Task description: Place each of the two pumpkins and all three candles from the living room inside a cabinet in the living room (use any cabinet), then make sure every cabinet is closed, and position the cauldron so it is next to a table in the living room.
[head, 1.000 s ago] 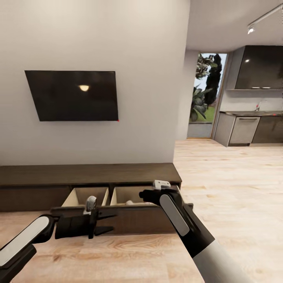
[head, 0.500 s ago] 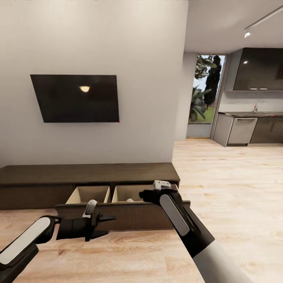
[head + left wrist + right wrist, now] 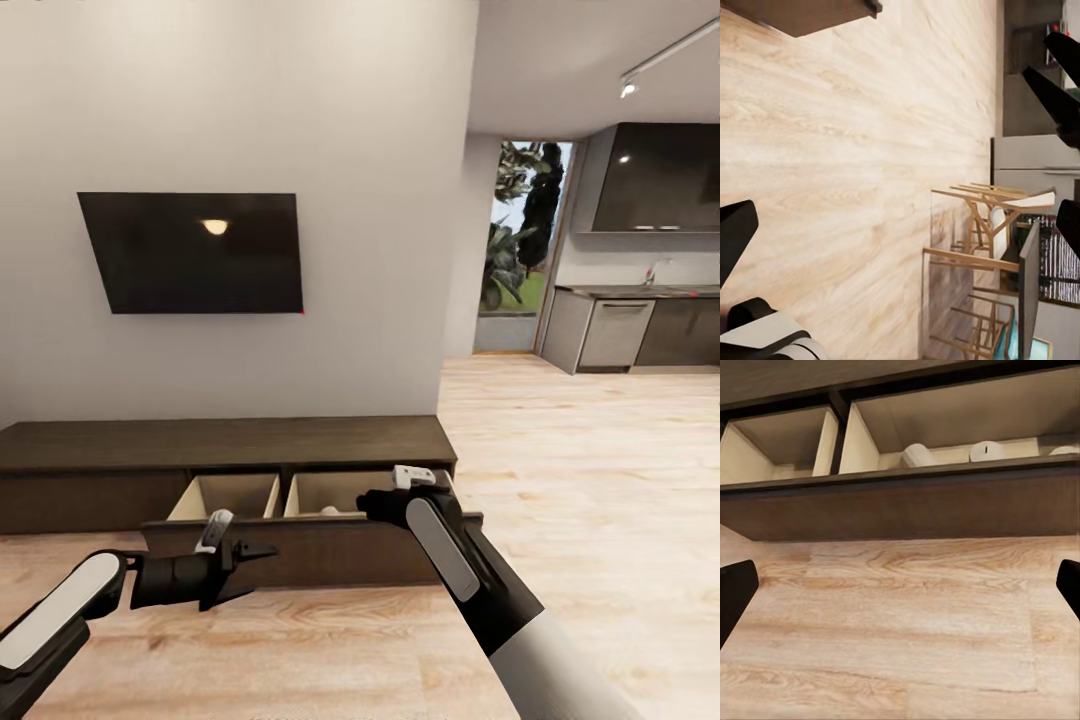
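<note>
Both grippers, left [image 3: 250, 565] and right [image 3: 375, 503], hang released low in the head frame before the cabinet's [image 3: 220, 440] open drawer [image 3: 300, 548]; right wrist's upper right reveals candles [image 3: 988, 451] inside.

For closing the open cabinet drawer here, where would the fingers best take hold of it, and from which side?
The drawer front is a wide, flat, handleless panel, pulled out toward the robot from the cabinet. Its top edge is the only graspable lip, probably best pinched from above, fingers straddling it. A flat push on the face from the robot's side may do as well. The candles lie behind the edge, inside the right compartment.
</note>
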You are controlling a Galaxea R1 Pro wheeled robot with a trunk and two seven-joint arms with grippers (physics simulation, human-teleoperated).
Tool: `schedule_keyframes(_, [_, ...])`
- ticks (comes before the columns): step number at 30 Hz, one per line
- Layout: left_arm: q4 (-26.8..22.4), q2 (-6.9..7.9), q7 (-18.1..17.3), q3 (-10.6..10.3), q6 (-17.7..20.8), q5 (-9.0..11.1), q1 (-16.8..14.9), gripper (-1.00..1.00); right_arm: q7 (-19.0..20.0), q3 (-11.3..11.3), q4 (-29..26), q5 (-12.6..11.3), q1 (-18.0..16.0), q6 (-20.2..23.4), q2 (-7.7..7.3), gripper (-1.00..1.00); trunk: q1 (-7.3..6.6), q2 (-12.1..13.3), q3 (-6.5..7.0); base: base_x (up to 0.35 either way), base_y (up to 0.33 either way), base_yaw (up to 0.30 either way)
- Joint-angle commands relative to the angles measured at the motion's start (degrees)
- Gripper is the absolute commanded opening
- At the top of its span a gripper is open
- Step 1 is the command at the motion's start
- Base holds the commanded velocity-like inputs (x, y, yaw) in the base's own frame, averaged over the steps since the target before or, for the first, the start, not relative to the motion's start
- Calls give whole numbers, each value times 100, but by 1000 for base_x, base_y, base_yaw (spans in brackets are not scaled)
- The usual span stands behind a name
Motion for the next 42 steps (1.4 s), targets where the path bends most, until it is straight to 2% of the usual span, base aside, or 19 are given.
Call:
schedule_keyframes(1, [-4, 4, 58, -7, -2, 40, -5, 100, -59, 7, -4, -54, -6, 5, 0, 100, -1, -4, -6, -131, -141, 0])
schedule_keyframes(9, [-36, 2, 58, -10, -56, -62, -7, 100, -60, 7, -3, -54, -6, 4, 0, 100, -1, -4, -6, -242, -178, 0])
schedule_keyframes(11, [-47, 2, 58, -8, -217, -235, -6, 100, -68, 7, 3, -54, -6, 4, 0, 100, -1, -4, -6, -257, -178, 0])
schedule_keyframes(15, [-47, 3, 61, -25, -683, -762, 0, 100, -74, 7, 184, -47, -6, -43, 4, 100, -1, -4, -6, -97, -70, 0])
schedule_keyframes(17, [-20, -40, 64, -43, -922, -1040, 2, 100, -71, 38, 466, -6, -6, -245, 5, 100, -1, -4, -6, -27, -19, 0])
schedule_keyframes(18, [-9, -76, 65, -46, -992, -1109, 3, 100, -70, 44, 548, 19, -6, -327, 3, 100, -1, -4, -6, -17, -12, 0])
schedule_keyframes(20, [96, -282, 70, -52, -1308, -1457, 3, 100, -46, 63, 879, 181, -6, -729, -4, 100, -1, -4, -6, -9, -6, 0])
schedule_keyframes(23, [442, -627, 81, -54, -1718, -2206, 4, 100, 7, 75, 1244, 545, 10, -1526, -7, 100, -1, -4, -6, -3, -2, 0])
schedule_keyframes(25, [852, -913, 123, -24, -2093, -2728, 4, 100, 19, 81, 1336, 749, 65, -2021, -8, 100, -1, -4, -6, -1, 0, 0])
schedule_keyframes(27, [1181, -1175, 280, -4, -2581, -3207, 4, 100, 29, 84, 1414, 903, 127, -2482, -8, 100, -1, -4, -6, 0, 0, 0])
schedule_keyframes(30, [1413, -1428, 706, -39, -3350, -3750, 4, 100, 37, 136, 1666, 1051, 236, -3170, -5, 100, -1, -4, -6, 0, 0, 0])
schedule_keyframes(34, [2004, -1795, 1042, -100, -4486, -4348, 4, 100, 44, 409, 2290, 1136, 276, -3738, 4, 100, -1, -4, -6, 0, 0, 0])
schedule_keyframes(35, [2119, -1851, 1056, -121, -4628, -4441, 4, 100, 44, 440, 2362, 1138, 278, -3798, 5, 100, -1, -4, -6, 0, 0, 0])
schedule_keyframes(37, [2641, -2101, 1089, -234, -5200, -4892, 4, 100, 47, 580, 2637, 1145, 283, -4077, 15, 100, -1, -4, -6, 0, 0, 0])
schedule_keyframes(38, [2773, -2166, 1094, -255, -5342, -5012, 4, 100, 48, 625, 2706, 1146, 285, -4156, 17, 100, -1, -4, -6, 0, 0, 0])
schedule_keyframes(40, [3215, -2392, 1080, -304, -5875, -5421, 4, 100, 52, 866, 3000, 1145, 328, -4495, 28, 100, -1, -4, -6, 0, 0, 0])
schedule_keyframes(42, [3546, -2561, 1061, -324, -6259, -5651, 5, 100, 53, 1162, 3354, 1147, 431, -4880, 37, 100, -1, -4, -6, 0, 0, 0])
